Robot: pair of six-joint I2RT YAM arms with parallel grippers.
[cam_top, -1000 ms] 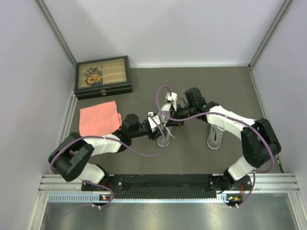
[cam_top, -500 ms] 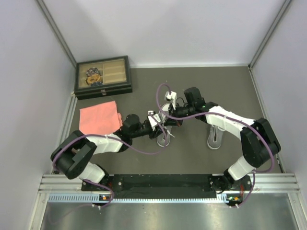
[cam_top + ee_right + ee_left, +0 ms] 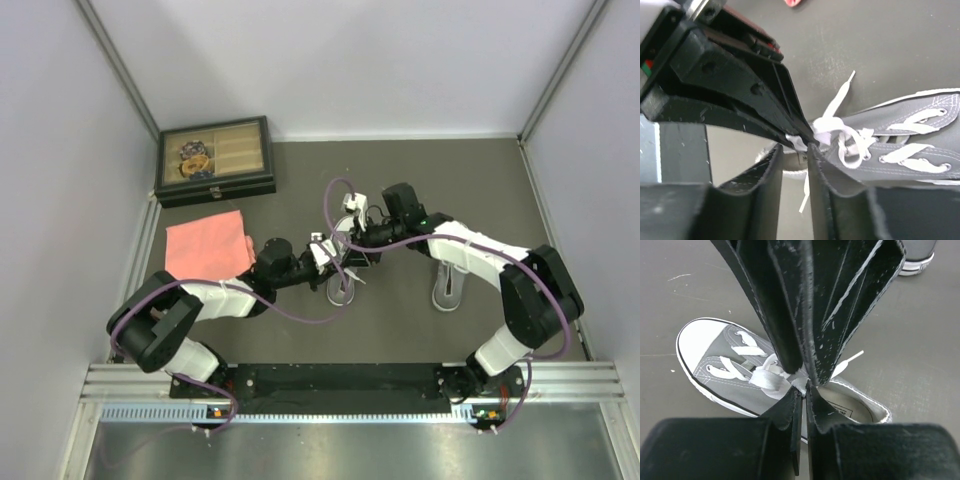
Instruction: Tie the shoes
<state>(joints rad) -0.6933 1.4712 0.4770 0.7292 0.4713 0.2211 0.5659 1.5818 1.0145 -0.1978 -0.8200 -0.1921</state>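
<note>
- Near shoe: a small grey canvas low-top with a white rubber toe cap and a white sole edged by a thin dark stripe. It has flat white laces.
- It stands sole-down on the dark grey table, mid-table, right under my two wrists.
- The second shoe is the same kind. It stands apart to the right, partly under my right forearm.
- Axis, left wrist view: the toe points to the upper left and the heel opening to the lower right.
- From above, the long axis runs roughly away from my bases. I cannot tell there which end is the toe.
- Lace: bunched in a loose knot over the tongue. One tipped free end sticks out past the shoe's side.
- My left gripper: fingers pressed almost together, pinching the lace at the knot.
- My right gripper: fingers parted by a narrow gap, tips at the same knot and close against the left tips. They clamp nothing.
- Any marking on the insole is too blurred to read.
</note>
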